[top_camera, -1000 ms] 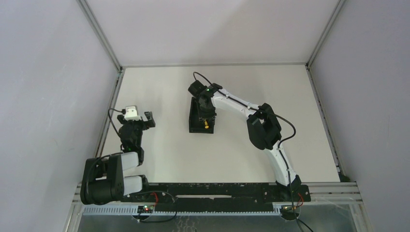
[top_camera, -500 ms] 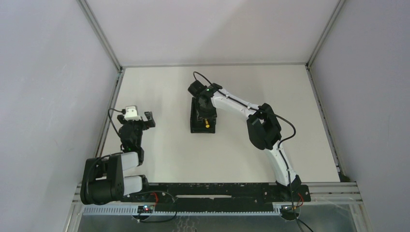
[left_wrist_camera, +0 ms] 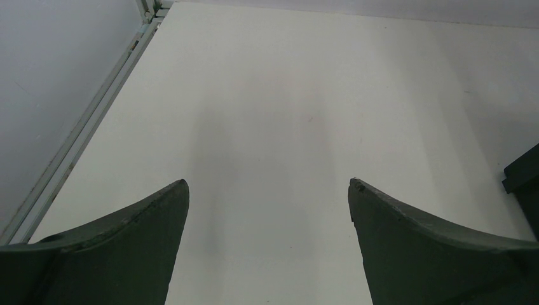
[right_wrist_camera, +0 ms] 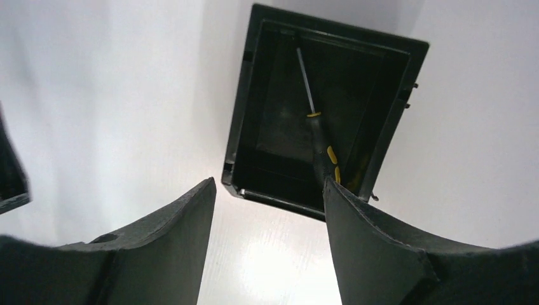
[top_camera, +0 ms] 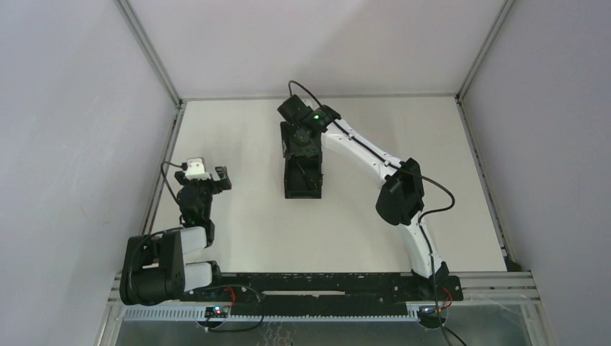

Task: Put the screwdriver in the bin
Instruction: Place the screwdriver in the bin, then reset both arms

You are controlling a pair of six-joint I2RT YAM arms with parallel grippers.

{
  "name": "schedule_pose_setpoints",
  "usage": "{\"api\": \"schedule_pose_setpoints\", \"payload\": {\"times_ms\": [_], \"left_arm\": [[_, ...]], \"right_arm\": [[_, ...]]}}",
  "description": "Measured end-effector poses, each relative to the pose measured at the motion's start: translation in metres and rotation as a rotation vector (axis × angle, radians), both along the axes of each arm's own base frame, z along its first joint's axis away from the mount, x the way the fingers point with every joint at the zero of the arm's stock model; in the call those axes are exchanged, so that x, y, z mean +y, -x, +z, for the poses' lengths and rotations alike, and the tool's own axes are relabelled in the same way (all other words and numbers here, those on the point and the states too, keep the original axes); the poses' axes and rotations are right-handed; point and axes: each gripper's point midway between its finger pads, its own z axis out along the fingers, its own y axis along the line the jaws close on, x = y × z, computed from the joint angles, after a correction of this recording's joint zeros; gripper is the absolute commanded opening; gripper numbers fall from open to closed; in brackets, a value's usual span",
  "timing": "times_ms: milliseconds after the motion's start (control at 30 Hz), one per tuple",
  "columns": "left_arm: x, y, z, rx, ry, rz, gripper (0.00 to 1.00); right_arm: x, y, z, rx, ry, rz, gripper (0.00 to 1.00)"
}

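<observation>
The screwdriver [right_wrist_camera: 321, 141] lies inside the black bin [right_wrist_camera: 243, 121]. Its thin shaft points at the far wall and its yellow-and-black handle rests near the near right corner. My right gripper [right_wrist_camera: 268, 185] hangs open above the bin's far end with nothing between its fingers. From the top view, that gripper [top_camera: 302, 150] hovers over the far end of the bin [top_camera: 302, 194], and the screwdriver is too dark to make out there. My left gripper [left_wrist_camera: 268, 184] is open over bare table, well left of the bin [left_wrist_camera: 525, 178].
The left arm [top_camera: 194, 191] is folded back near the left wall rail [top_camera: 164, 166]. The enclosure's grey walls stand close on the left, right and back of the white table [top_camera: 403, 130].
My right gripper has opened, let go of the screwdriver into the bin, and lifted back toward the bin's far end. The left arm has not moved.
</observation>
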Motion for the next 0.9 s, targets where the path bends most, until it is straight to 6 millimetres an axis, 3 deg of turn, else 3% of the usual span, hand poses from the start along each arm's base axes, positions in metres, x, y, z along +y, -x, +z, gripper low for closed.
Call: {"api": "schedule_pose_setpoints", "payload": {"times_ms": [233,567,733,900], "left_arm": [[0.000,0.000,0.000,0.000,0.000,0.000,1.00],[0.000,0.000,0.000,0.000,0.000,0.000,1.00],[0.000,0.000,0.000,0.000,0.000,0.000,1.00],[0.000,0.000,0.000,0.000,0.000,0.000,1.00]], "right_arm": [[0.000,-0.007,0.052,-0.086,-0.055,-0.020,0.95],[-0.020,-0.006,0.085,-0.146,-0.039,-0.052,0.98],[-0.046,-0.006,0.112,-0.212,-0.030,-0.053,0.99],[-0.098,0.001,0.131,-0.295,-0.003,-0.050,1.00]]}}
